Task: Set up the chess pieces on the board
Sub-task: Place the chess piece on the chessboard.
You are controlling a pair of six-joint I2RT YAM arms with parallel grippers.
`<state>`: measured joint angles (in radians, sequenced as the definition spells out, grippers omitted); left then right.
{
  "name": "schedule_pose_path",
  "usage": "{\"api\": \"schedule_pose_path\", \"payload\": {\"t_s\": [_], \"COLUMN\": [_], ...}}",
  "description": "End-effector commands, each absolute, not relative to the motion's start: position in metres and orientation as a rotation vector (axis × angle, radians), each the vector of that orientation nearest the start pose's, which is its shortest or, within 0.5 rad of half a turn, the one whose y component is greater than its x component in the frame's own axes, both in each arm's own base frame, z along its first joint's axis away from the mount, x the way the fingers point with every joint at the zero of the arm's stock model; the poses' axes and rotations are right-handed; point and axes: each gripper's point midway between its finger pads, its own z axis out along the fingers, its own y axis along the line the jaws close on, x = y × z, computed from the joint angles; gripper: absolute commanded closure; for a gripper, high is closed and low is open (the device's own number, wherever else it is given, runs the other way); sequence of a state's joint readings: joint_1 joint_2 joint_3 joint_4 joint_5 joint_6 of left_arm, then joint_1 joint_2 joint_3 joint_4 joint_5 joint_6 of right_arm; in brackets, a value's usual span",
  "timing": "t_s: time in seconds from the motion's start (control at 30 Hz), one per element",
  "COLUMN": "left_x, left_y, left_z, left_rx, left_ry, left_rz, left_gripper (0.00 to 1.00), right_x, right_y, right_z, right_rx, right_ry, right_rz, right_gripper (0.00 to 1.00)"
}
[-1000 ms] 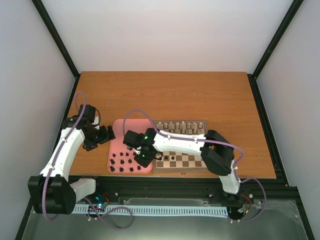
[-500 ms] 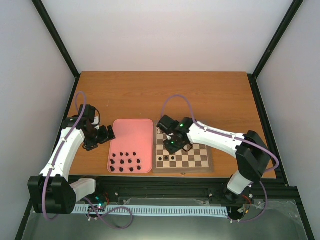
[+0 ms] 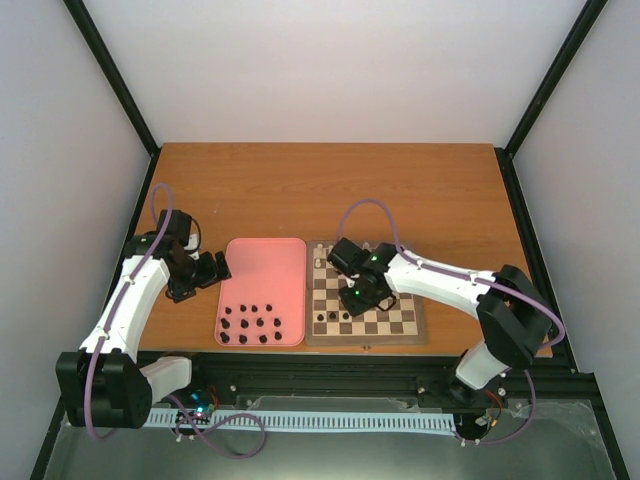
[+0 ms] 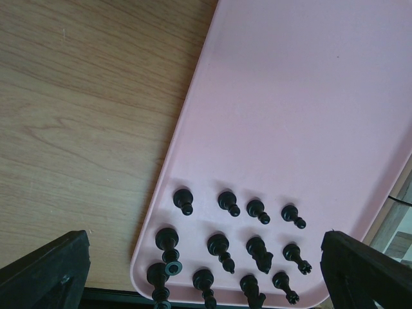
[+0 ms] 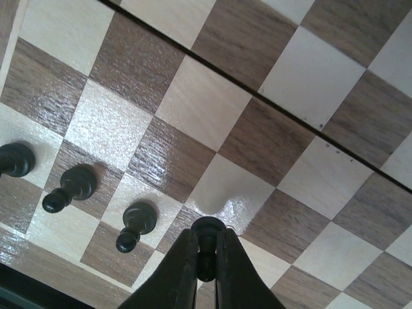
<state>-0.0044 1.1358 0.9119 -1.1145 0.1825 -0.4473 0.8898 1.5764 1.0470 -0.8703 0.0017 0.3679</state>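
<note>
Now the right gripper (image 5: 206, 251) is pinched tight on a dark pawn (image 5: 208, 226). It has swung from the pink tray (image 3: 262, 270) across to the board (image 5: 212, 122) and sits low over the near rows, just beside three dark pawns (image 5: 133, 224) already standing. We judge that one more placement is close. The left gripper (image 3: 205, 268) hangs spread open beside the tray, where the remaining dark pieces (image 4: 219, 243) wait. We can read no brand or writing anywhere.

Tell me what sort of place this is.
Probably a robot test cell in a lab: white panel walls and black frame posts enclose a wooden table, with a left arm and right arm mounted at its near edge, working over a chessboard.
</note>
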Motion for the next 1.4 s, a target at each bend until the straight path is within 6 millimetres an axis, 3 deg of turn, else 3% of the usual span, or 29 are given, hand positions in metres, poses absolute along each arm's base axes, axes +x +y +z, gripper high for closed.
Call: {"api": "schedule_pose_path", "payload": {"t_s": [0.0,0.5,1.37], "left_x": [0.222,0.223,0.223], "left_y": [-0.031,-0.031,-0.031], "left_z": [0.125,0.127,0.125], "left_rx": [-0.591,-0.590,-0.591], "left_ry": [2.845,2.835,2.841], "left_rz": [-0.344,-0.346,-0.346], "left_gripper": [0.00,0.00,0.00], "right_x": [0.191,0.175,0.170], "right_y": [0.240,0.242,0.234], "right_z": [0.069,0.071,0.044], "right_rx": [-0.734,-0.737,-0.731], "right_ry": [2.885,2.908,2.955], "right_rz": [0.215,0.286,0.199], "right_gripper": [0.97,0.97,0.96]}}
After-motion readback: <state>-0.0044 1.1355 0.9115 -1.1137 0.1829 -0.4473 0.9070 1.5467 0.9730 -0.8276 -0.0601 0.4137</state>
